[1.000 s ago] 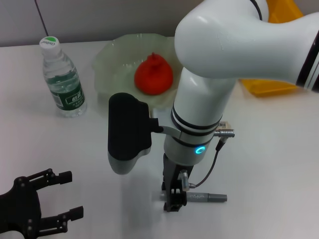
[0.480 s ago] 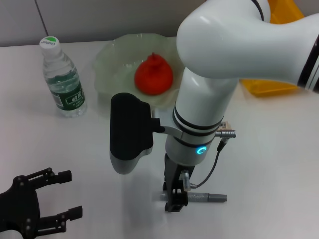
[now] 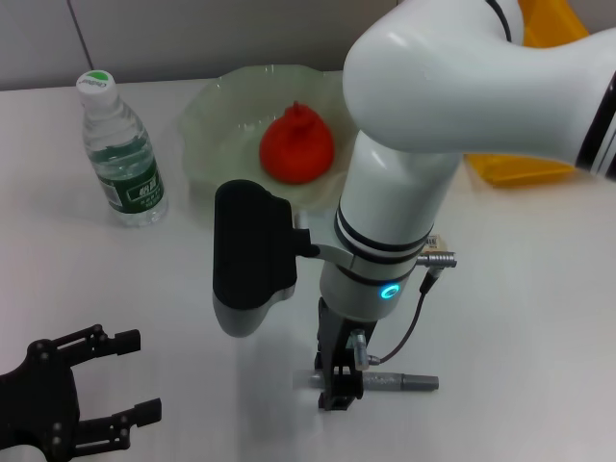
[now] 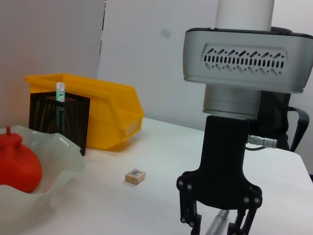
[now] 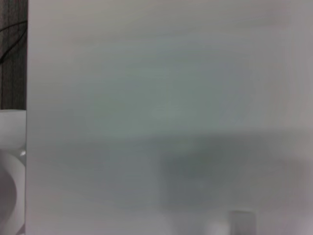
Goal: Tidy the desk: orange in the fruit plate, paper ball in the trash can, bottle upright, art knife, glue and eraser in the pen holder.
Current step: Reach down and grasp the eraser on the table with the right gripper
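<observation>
R gripper [image 3: 337, 393] down at near centre of table [image 3: 539, 318], fingers astride grey glue [image 3: 399, 382] lying flat; grasp looks closed on it. L gripper [image 3: 120, 375] parked near-left, fingers spread, holding nothing. Orange [image 3: 296, 144] in fruit plate [image 3: 207, 120], far centre. Bottle [image 3: 120, 154] upright far left. Eraser [image 4: 135, 176] on table, art knife [image 4: 60, 91] in pen holder [image 4: 58, 117] by trash can [image 4: 112, 115].

My right arm [image 3: 462, 87] is glossy white with black bands, a glowing blue ring, a thin grey cable, and a black linkage end effector [image 3: 337, 390].
</observation>
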Robot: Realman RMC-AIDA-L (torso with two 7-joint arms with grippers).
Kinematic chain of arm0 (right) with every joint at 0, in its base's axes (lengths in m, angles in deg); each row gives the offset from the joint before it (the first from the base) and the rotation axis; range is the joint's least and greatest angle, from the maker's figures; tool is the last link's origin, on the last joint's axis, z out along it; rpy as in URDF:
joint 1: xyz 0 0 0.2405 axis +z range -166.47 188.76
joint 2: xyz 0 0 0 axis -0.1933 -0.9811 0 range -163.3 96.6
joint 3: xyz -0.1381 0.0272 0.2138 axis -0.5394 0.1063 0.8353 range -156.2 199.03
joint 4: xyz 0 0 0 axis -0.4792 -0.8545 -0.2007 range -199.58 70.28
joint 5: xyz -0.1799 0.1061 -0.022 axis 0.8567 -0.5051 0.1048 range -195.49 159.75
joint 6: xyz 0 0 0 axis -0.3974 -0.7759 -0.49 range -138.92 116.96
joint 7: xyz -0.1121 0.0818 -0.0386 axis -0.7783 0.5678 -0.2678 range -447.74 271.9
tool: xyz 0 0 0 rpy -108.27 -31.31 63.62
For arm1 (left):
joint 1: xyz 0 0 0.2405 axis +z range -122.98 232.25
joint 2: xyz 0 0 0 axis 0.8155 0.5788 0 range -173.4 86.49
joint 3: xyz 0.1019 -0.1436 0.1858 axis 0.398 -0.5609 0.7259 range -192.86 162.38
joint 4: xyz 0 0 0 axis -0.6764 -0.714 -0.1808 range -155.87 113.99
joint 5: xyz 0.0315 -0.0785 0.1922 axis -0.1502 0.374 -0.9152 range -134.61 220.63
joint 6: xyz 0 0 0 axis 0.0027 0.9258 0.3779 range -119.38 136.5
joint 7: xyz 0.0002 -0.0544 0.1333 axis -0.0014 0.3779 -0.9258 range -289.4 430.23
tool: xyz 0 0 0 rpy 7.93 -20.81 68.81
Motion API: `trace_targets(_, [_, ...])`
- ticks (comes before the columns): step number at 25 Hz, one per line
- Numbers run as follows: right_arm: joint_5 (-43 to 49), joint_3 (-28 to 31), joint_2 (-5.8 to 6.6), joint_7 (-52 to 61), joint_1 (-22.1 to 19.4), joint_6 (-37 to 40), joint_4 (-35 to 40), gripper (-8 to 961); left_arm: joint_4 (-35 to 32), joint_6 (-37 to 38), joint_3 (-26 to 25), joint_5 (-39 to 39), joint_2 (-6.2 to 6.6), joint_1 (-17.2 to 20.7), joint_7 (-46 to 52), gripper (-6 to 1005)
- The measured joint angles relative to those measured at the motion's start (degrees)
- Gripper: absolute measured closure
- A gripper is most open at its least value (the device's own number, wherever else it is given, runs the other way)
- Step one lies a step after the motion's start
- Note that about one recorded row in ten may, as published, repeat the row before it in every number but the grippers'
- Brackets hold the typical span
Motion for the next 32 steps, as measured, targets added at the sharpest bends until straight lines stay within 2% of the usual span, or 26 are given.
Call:
trace_targets(3, [0.0,1.5,0.02,0.2,0.0,1.0,0.7,529,0.0,0.0,0.0,0.0,0.03,0.0,0.1,188])
trace_targets(7, [1.3,6.9,0.36,0.5,-1.0,4.7,3.0,528,0.0,0.0,0.0,0.0,0.09,0.1,0.1,188])
trace_targets(13, [10.7,12.3,0.36,3.3,-3.7,9.3,7.7,526,0.0,0.0,0.0,0.0,0.02,0.1,0.1,188])
trace_targets(17, [16.4,16.4,0.48,5.3,-4.8,11.6,8.3,526,0.0,0.0,0.0,0.0,-0.05,-0.1,0.1,188])
trace_targets(24, [24.5,22.5,0.63,4.5,-7.0,11.3,7.3,524,0.0,0.0,0.0,0.0,-0.06,-0.3,0.0,188])
trace_targets(32, [25.2,31.1,0.76,-4.6,-9.2,10.1,7.3,522,0.0,0.0,0.0,0.0,-0.2,-0.3,-0.1,188])
